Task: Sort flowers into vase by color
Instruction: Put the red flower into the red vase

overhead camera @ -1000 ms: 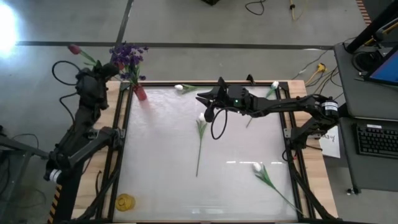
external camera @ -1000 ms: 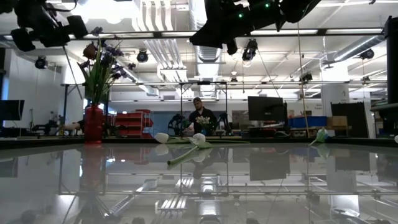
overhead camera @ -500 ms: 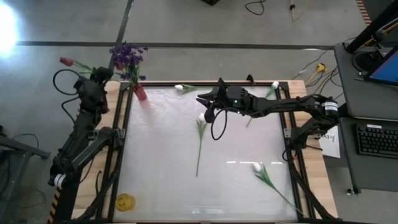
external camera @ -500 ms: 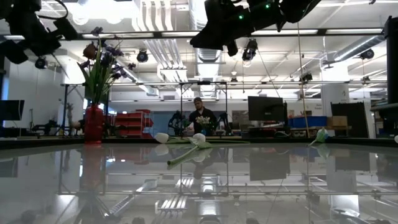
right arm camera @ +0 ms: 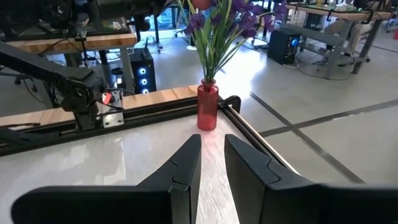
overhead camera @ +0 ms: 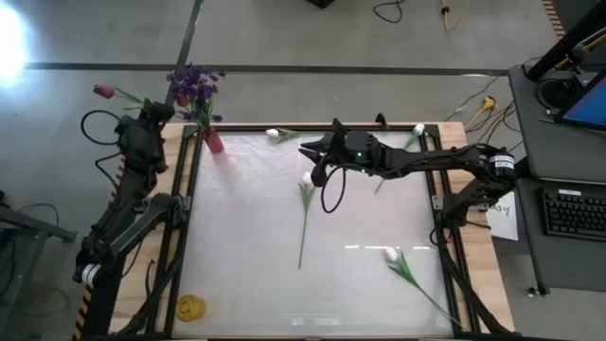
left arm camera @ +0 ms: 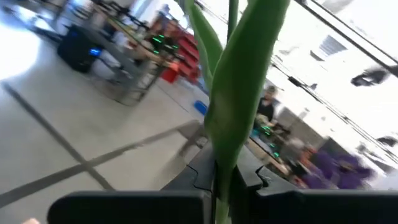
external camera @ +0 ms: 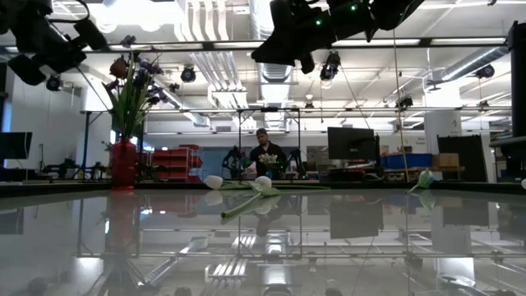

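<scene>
We found the dark red tulip on its long green stem [overhead camera: 106, 92] held out beyond the table's far left corner, over the grey floor, its blossom pointing away from the small red vase [overhead camera: 214, 142]; the left gripper [overhead camera: 154, 111] was clamped together on the stem, as the left wrist view showed with the green stem and leaf [left arm camera: 239, 112] rising straight from between the dark fingers. Half a second before, the blossom had sat almost in the same spot, and a full second before it had lain nearer the vase, so the arm had swung it outward and then nearly stopped. The vase stood at the table's far left corner with the bunch of small purple blossoms [overhead camera: 194, 85] in it. Four white tulip buds lay on the glossy white table [overhead camera: 237, 246] exactly as before: one [overhead camera: 275, 134] by the far edge, one [overhead camera: 305, 194] near the middle, one [overhead camera: 417, 130] at the far right corner, and one [overhead camera: 392, 255] towards the near right. The right gripper [overhead camera: 308, 152] hung unmoved above the table's far middle, its fingers [right arm camera: 186, 162] a narrow gap apart and holding nothing. A yellow object [overhead camera: 191, 306] sat at the near left edge.
</scene>
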Controlling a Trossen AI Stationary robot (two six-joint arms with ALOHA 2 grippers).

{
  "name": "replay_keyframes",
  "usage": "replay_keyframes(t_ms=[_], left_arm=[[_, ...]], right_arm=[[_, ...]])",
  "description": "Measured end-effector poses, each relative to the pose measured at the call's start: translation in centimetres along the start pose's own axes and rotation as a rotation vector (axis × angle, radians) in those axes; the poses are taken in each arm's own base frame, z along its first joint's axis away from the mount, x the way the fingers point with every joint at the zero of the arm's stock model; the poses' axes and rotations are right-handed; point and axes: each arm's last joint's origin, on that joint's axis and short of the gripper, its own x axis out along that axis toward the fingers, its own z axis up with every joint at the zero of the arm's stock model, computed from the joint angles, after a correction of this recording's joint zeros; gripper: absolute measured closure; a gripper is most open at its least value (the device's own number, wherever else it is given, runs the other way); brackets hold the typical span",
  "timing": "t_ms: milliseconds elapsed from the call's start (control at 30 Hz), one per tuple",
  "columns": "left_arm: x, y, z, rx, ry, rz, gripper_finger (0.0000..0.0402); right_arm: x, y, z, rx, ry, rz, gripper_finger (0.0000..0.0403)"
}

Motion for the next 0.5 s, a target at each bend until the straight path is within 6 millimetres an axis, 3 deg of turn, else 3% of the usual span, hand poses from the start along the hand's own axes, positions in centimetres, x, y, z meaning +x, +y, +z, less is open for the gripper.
replay_keyframes(t_ms=[500], left_arm=[[-0.4, 0.9, -1.8, 0.003, 0.032, -0.045, 0.0402]], right_arm=[[0.0, 0.0, 0.0, 0.000, 0.000, -0.001, 0.0339]])
